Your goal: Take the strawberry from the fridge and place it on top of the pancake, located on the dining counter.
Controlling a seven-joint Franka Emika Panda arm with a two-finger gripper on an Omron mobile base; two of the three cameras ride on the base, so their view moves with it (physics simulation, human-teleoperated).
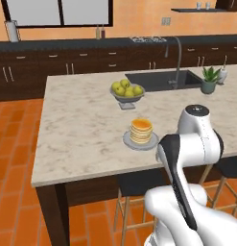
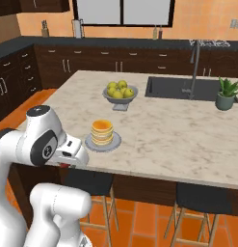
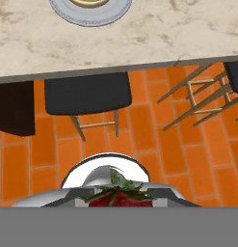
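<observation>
The strawberry [image 3: 119, 198], red with green leaves, sits right at my gripper [image 3: 119, 203] at the bottom of the hand view, and the jaws look shut on it. The hand [image 2: 73, 153] hangs just off the near edge of the dining counter [image 1: 81, 125] [image 2: 178, 140] [image 3: 139, 38], above the floor and a stool. The pancake [image 1: 141, 130] [image 2: 101, 132] is a golden stack on a grey plate [image 1: 127, 141] [image 2: 115, 141] [image 3: 91, 14] near that edge, a short way ahead of the hand. The fridge is out of view.
A bowl of yellow-green fruits [image 1: 127, 90] [image 2: 120, 91] stands behind the pancake. The sink [image 1: 156, 79] [image 2: 173, 87], faucet [image 1: 178, 57] and a potted plant [image 1: 209, 79] [image 2: 227, 94] are at the far right. Dark stools [image 3: 86, 94] [image 2: 202, 198] stand under the counter's edge.
</observation>
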